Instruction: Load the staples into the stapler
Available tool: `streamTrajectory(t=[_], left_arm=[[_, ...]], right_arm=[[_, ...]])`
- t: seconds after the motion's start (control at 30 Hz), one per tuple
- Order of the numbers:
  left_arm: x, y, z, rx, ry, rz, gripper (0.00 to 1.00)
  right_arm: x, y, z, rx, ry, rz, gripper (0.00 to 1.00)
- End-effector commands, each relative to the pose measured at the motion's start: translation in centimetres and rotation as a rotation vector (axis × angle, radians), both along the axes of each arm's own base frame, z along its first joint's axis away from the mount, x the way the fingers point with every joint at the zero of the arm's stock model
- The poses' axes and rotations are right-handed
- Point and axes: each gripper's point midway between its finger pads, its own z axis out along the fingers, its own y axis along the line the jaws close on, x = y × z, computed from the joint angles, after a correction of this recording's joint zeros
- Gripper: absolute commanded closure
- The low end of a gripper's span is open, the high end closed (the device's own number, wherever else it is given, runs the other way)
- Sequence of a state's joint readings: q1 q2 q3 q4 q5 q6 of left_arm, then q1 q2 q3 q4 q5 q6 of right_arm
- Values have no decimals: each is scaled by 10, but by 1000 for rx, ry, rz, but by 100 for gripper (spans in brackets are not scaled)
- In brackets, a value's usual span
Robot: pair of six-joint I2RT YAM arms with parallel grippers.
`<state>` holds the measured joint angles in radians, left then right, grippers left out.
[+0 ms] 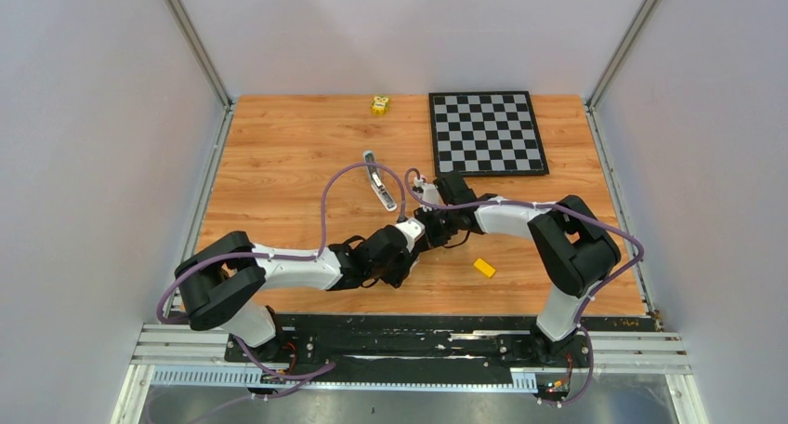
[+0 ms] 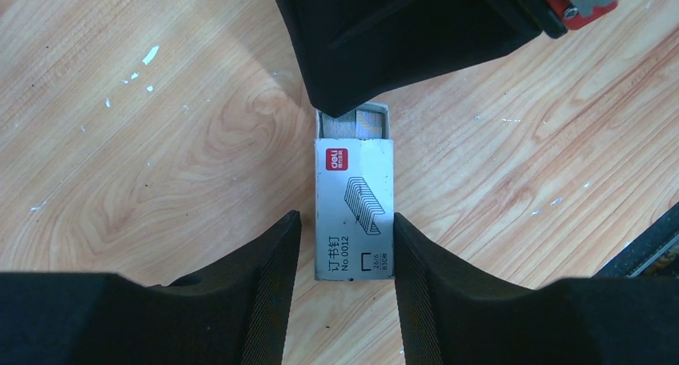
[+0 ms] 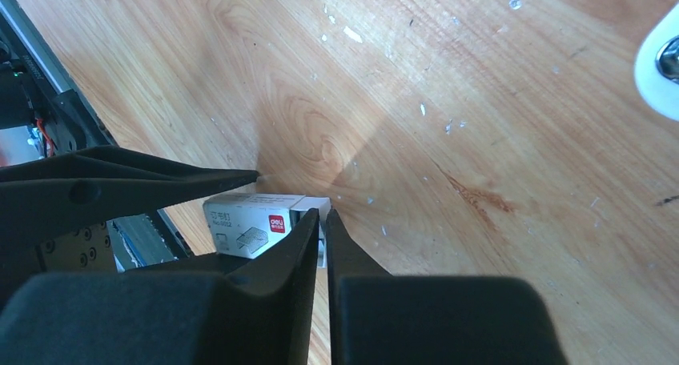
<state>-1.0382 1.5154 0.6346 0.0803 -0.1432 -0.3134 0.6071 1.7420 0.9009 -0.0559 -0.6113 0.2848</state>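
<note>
- Between left gripper [image 2: 347,218] jaws: one staple box [image 2: 355,181], flanked on both sides; clamped or not, can't tell.
- Right gripper [image 3: 323,214] near-closed, thin slit, tips at the box's open tray end by the staples [image 2: 358,125]; hold unclear.
- One stapler [image 1: 378,184] lies open just beyond.
- One yellow block [image 1: 484,268] near, to the right; one checkerboard [image 1: 486,133] and the table [image 1: 279,145] edges well apart.

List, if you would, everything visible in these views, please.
staple box: one, white with red logo, table centre, drawer partly out
staples: count unclear, greyish, in that drawer
stapler: one, silvery, opened, beyond the grippers
yellow block: one, yellow, near right
small yellow object: one, yellow, far edge
checkerboard: one, black-and-white, far right
table: one, wooden
left gripper: one, black, flanking the box
right gripper: one, black, fingers nearly together at the drawer
</note>
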Motion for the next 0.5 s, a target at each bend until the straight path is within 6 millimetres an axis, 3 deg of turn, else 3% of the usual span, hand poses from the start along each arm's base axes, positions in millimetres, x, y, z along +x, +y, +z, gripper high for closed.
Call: streamTrajectory(t=[0.0, 0.33, 0.47], left_arm=[[-7, 8, -7, 29, 9, -8, 53], [-9, 16, -9, 37, 10, 3, 56], [-9, 18, -2, 21, -4, 9, 51]], right_arm=[[-3, -4, -8, -58, -14, 28, 92], [-3, -7, -3, -58, -51, 46, 97], [-2, -7, 2, -51, -73, 51, 97]])
